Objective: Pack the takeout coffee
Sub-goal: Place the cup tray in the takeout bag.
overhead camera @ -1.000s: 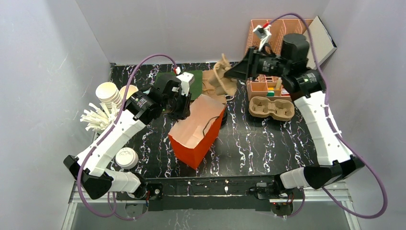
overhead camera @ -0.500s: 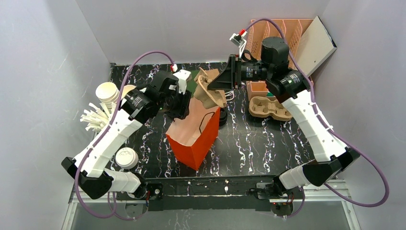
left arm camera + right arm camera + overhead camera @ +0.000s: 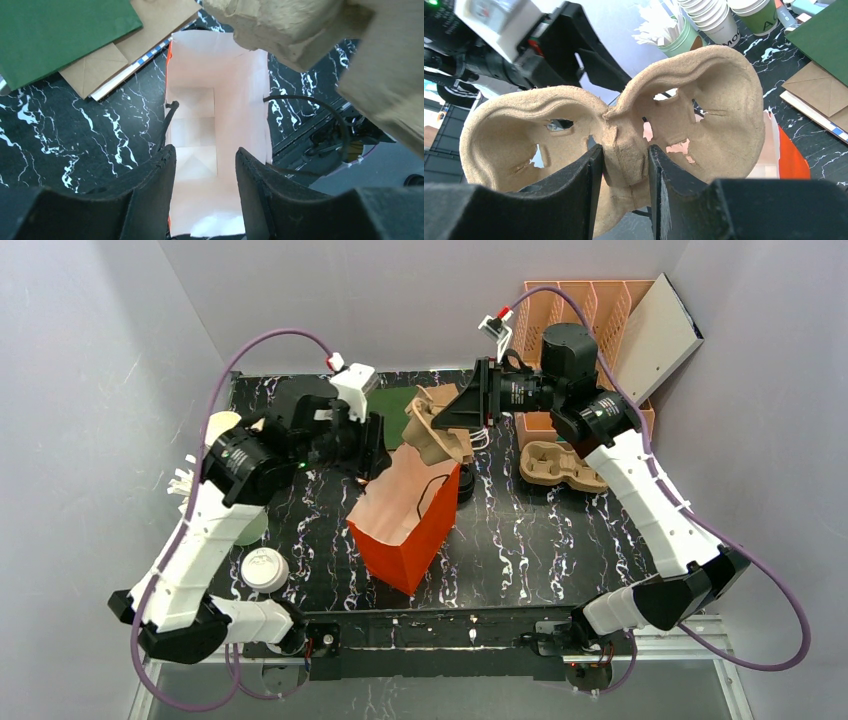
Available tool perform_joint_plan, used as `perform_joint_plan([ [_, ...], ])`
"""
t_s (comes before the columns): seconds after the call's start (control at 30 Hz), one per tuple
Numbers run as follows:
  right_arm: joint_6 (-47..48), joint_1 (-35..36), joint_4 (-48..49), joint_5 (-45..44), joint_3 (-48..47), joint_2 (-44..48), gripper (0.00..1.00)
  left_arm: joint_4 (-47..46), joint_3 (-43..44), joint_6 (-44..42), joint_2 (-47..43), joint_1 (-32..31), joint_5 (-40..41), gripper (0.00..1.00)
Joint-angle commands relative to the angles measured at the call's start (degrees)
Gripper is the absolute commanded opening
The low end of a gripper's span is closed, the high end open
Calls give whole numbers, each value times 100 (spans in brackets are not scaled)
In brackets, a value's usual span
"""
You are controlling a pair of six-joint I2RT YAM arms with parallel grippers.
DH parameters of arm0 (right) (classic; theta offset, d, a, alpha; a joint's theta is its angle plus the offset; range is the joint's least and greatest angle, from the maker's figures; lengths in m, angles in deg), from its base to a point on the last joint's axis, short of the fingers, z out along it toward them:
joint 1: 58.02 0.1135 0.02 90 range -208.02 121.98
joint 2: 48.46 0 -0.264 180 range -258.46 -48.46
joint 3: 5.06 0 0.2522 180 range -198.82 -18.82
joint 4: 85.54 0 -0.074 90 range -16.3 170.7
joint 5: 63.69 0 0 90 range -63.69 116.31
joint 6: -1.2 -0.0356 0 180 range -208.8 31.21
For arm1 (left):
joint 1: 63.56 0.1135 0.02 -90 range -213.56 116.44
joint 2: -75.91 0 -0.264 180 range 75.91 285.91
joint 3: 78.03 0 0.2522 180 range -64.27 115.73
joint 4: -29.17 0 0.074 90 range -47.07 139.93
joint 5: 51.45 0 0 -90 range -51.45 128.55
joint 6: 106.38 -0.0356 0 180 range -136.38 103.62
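Brown moulded-pulp cup carrier [image 3: 704, 85] pinched in my right gripper [image 3: 624, 156] over orange paper bag [image 3: 242, 100]; left gripper [image 3: 202, 161] spread; next lower in

By the desk's left edge, the lowest cup in the stack of white paper cups [image 3: 716, 22] carries dark letters, cut off, reading roughly "MOC". The green cup [image 3: 764, 17] beside it shows a dark letter, "A".

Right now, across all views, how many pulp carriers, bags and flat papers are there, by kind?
Pulp carriers: 2 (held carrier in the right end effector, spare carrier lying at right)
Open orange bag: 1
Flat green paper: 1
Flat brown bag: 1
Flat white paper, blue-striped edge: 1
Total: 6
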Motion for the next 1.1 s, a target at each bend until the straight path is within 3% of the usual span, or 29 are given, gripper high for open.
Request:
perform_joint_plan([
  [0.0, -171, 45, 251, 170, -222, 66, 44, 482, 469, 71, -319, 11, 134, 46],
  [0.23, -137, 120, -304, 241, -488, -131, 44, 589, 409, 93, -548, 13, 912, 50],
  [0.37, -39, 153, -565, 257, -526, -244, 44, 400, -160, 24, -772, 15, 1243, 58],
  [0.5, 103, 339, -796, 145, -610, -440, 43, 158, -636, -32, -847, 12, 1358, 59],
  [0.9, 538, 695, -1668, -461, -808, -782, 41, -504, -1609, -44, -912, 16, 1380, 49],
  [1.07, 864, 719, -2276, -766, -966, -892, 41, -656, -1814, -44, -915, 13, 1627, 25],
])
